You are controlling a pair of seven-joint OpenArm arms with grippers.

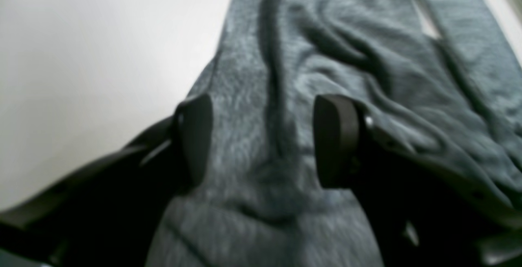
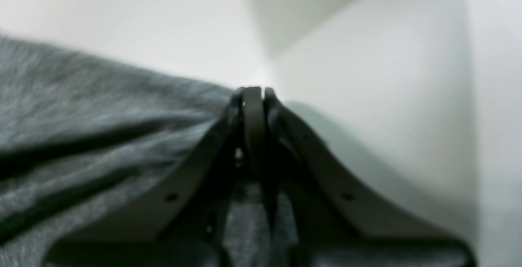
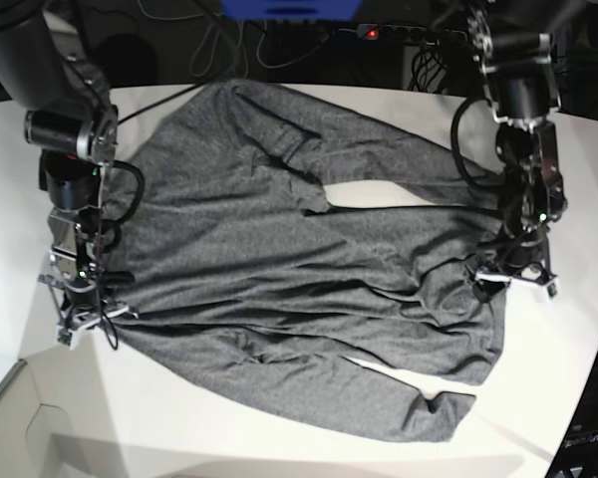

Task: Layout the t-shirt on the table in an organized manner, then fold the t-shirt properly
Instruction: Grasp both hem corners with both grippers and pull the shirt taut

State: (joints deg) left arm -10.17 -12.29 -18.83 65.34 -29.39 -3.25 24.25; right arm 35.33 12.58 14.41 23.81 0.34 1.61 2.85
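Left hand (image 1: 263, 140) hovers part open over the plain grey t-shirt (image 3: 309, 259) on the white worktop (image 3: 538, 398); right hand (image 2: 257, 95) pinches its edge.

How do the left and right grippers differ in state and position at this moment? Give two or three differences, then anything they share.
The left gripper is open, its jaws astride a fold of the t-shirt; the right gripper is shut on the t-shirt's edge. In the base view, the left is at the shirt's right end and the right at its left end. Both are black, low over the white table.
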